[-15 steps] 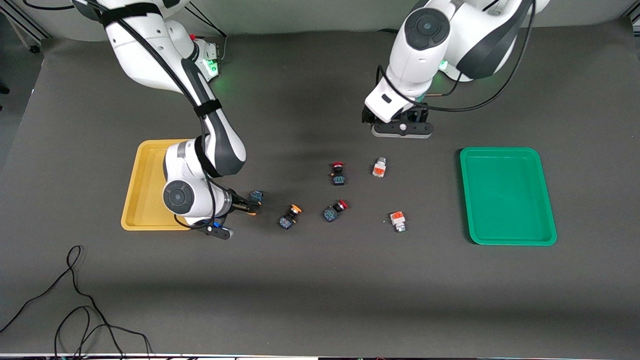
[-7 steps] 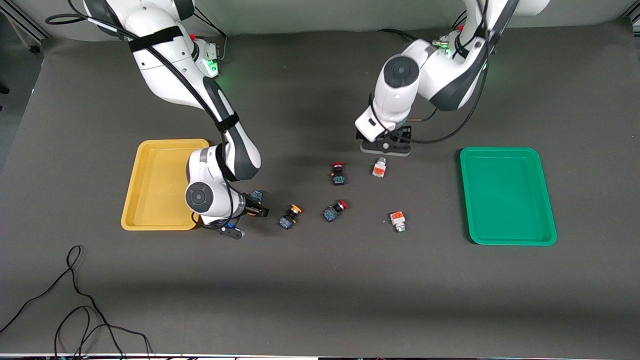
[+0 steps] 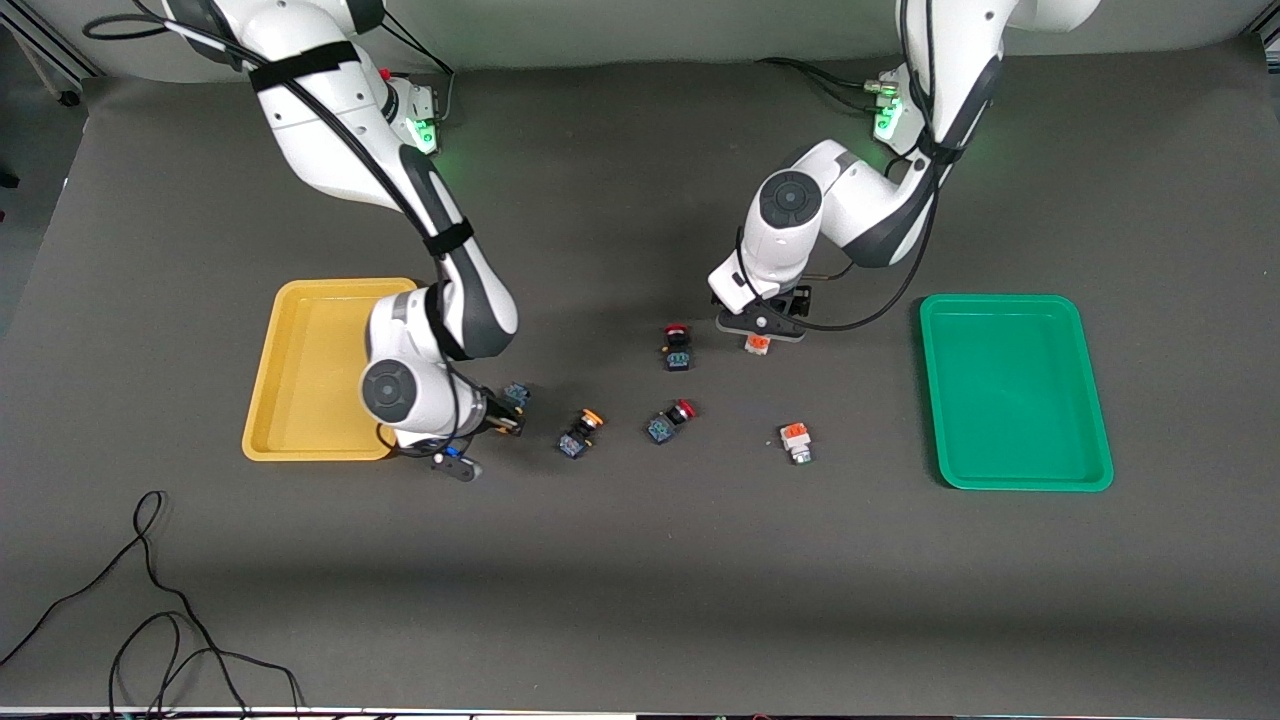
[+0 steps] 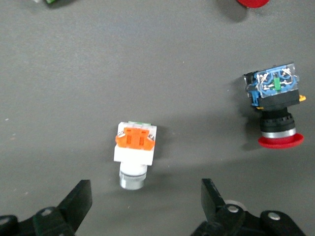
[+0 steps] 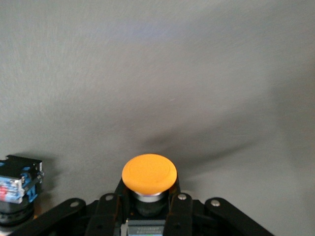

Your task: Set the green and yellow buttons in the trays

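Note:
My right gripper (image 3: pixel 507 418) is shut on a black-bodied button with an orange-yellow cap (image 5: pixel 149 173), low over the mat beside the yellow tray (image 3: pixel 300 340); its fingers (image 5: pixel 110 199) clamp the body. A second yellow-capped button (image 3: pixel 581 432) lies on the mat close by, toward the left arm's end. My left gripper (image 3: pixel 760 332) is open, low over a white-grey button with an orange block (image 4: pixel 135 147). That button lies just ahead of the spread jaws (image 4: pixel 145 196). Another white-grey button (image 3: pixel 797 442) lies nearer the front camera. The green tray (image 3: pixel 1015 470) is at the left arm's end.
Two red-capped black buttons lie mid-table, one (image 3: pixel 676 347) beside the left gripper, also in the left wrist view (image 4: pixel 275 115), and one (image 3: pixel 669 420) nearer the front camera. A blue-and-black block (image 3: pixel 515 393) shows at the right gripper's fingertips. A black cable (image 3: pixel 150 600) trails at the front corner.
The left arm has come down and toward the front camera, until its gripper covers the white-grey button. The right gripper, open before, came down a little and has now closed on its button.

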